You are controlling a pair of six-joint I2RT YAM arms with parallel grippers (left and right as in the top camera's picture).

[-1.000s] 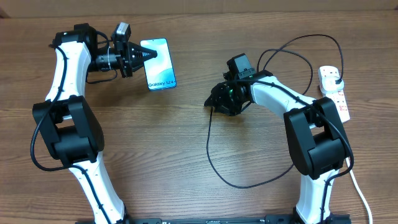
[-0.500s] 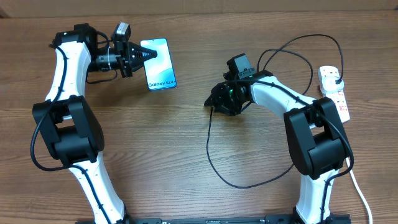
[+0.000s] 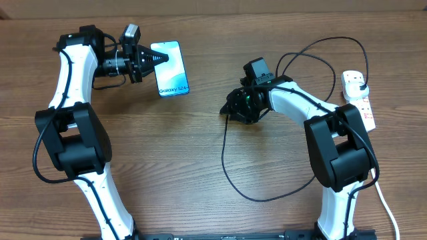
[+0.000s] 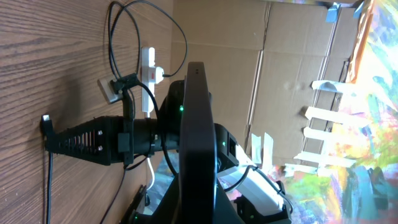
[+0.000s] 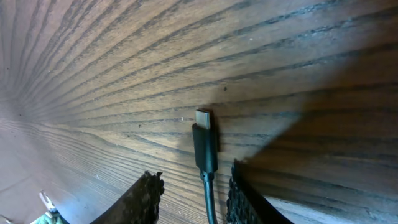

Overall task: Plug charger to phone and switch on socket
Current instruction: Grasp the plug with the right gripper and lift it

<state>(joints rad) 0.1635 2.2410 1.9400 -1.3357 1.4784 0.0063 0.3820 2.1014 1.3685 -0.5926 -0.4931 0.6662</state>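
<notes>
The phone (image 3: 170, 69) has its lit screen facing up at the back left, and my left gripper (image 3: 151, 59) is shut on its left edge. From the left wrist it shows edge-on as a dark slab (image 4: 198, 124). The charger is a thin black cable (image 3: 225, 157) looping over the table. Its small plug tip (image 5: 204, 134) lies flat on the wood. My right gripper (image 3: 229, 111) is low over that tip and open. Its fingers (image 5: 148, 198) stand on either side of the cable, with a gap on the left. The socket (image 3: 360, 100) lies at the far right with the charger's white plug (image 3: 360, 81) in it.
The socket's thick white cord (image 3: 385, 200) runs down the right edge of the table. The charger cable also arcs high near the back right (image 3: 333, 41). Cardboard walls (image 4: 292, 74) stand beyond the table.
</notes>
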